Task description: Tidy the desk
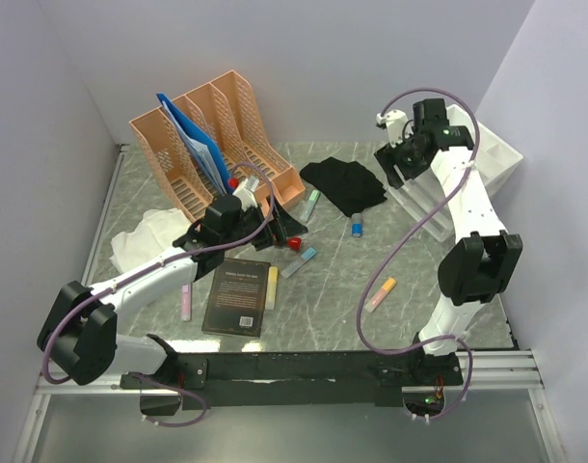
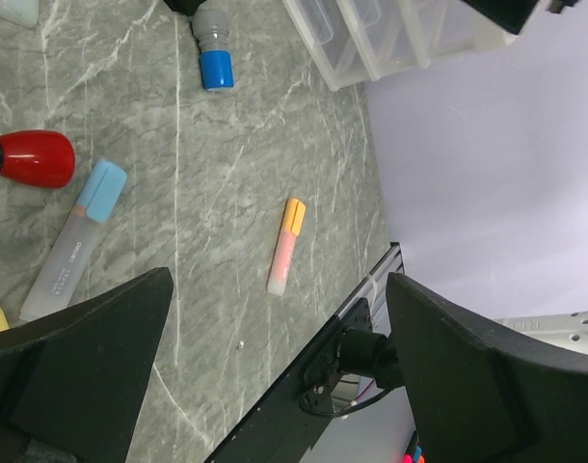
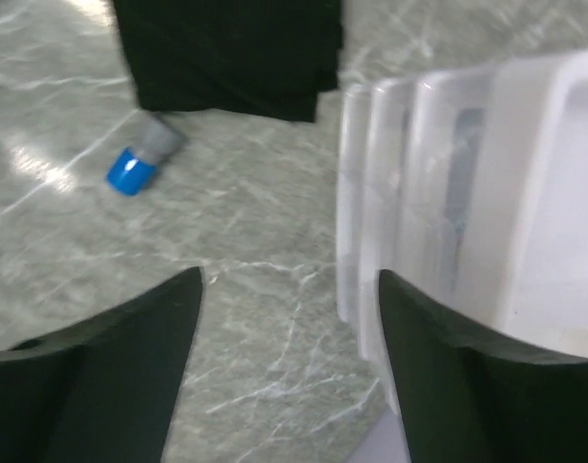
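Note:
The desk (image 1: pixel 347 318) is a grey-green marble top with loose stationery on it. My left gripper (image 1: pixel 275 230) hovers over its middle left, next to the file rack, open and empty (image 2: pixel 280 357). Past its fingers lie an orange highlighter (image 2: pixel 285 246), a blue-capped marker (image 2: pixel 74 239), a red cap (image 2: pixel 34 158) and a small blue-capped bottle (image 2: pixel 213 48). My right gripper (image 1: pixel 398 159) hangs at the back right beside the clear drawer unit (image 1: pixel 467 169). It stands open with only desk surface between its fingers (image 3: pixel 289 367). The drawer unit (image 3: pixel 467 193) sits just right of them.
An orange file rack (image 1: pixel 212 135) with a blue folder stands at the back left. A black cloth (image 1: pixel 344 183) lies at the back middle, a white cloth (image 1: pixel 145 236) at the left. A black book (image 1: pixel 238 296), yellow and pink highlighters lie near the front rail (image 1: pixel 304 367).

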`<state>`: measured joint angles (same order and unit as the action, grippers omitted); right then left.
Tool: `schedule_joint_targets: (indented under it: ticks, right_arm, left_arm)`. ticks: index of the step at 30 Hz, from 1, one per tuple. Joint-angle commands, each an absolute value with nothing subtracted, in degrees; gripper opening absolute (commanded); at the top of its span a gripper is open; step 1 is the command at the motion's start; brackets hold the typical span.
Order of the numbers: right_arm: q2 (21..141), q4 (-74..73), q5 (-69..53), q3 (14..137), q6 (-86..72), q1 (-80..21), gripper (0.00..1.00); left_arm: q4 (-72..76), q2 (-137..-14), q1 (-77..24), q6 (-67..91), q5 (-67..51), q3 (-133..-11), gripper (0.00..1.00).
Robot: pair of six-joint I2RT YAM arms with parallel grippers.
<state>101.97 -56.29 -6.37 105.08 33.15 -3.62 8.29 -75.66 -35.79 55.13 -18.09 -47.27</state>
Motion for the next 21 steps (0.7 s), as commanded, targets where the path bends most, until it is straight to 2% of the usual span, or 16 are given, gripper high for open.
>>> schedule_joint_targets:
  ticks: [1, 2, 4, 5, 9, 12, 15, 18, 19, 21]
  right_arm:
    - [101.58, -64.15, -16.79, 112.31, 35.16, -2.02, 0.67]
    - [102.65, -64.86, -16.27, 113.02, 34.46, -1.85, 0.48]
    - [105.28, -65.30, -14.95, 113.47, 33.32, -1.15, 0.32]
    - [105.90, -64.78, -12.68, 113.12, 31.74, -1.06, 0.18]
    - [106.61, -57.17, -3.98, 108.29, 28.13, -0.62, 0.13]
    - [105.30, -49.26, 2.71, 103.81, 25.93, -0.62, 0.14]
    - [104.33, -43.09, 9.11, 100.20, 25.05, -0.70, 0.21]
    - [104.50, -41.58, 11.25, 99.32, 25.57, -0.62, 0.38]
    - [104.33, -41.40, 11.60, 99.06, 25.75, -0.62, 0.47]
    - [104.15, -40.96, 11.78, 98.18, 26.45, -0.62, 0.55]
  left_arm:
    - [10.02, -74.09, -35.42, 54.23, -17.40, -48.07, 1.00]
    - [10.11, -74.18, -35.42, 54.23, -17.58, -48.08, 0.99]
    - [10.02, -74.44, -35.42, 54.05, -17.75, -48.51, 0.99]
    - [9.93, -74.44, -35.42, 53.97, -17.75, -48.69, 0.99]
    - [9.49, -74.18, -35.42, 53.70, -17.23, -48.69, 0.99]
    - [9.84, -73.48, -35.42, 53.88, -16.61, -47.90, 0.99]
    - [9.93, -72.95, -35.24, 53.88, -16.52, -47.55, 0.99]
    - [9.84, -72.69, -35.16, 53.70, -16.44, -47.55, 1.00]
    - [9.84, -72.69, -34.98, 53.70, -16.35, -47.55, 0.99]
    - [9.93, -72.86, -34.98, 53.61, -16.44, -47.46, 0.99]
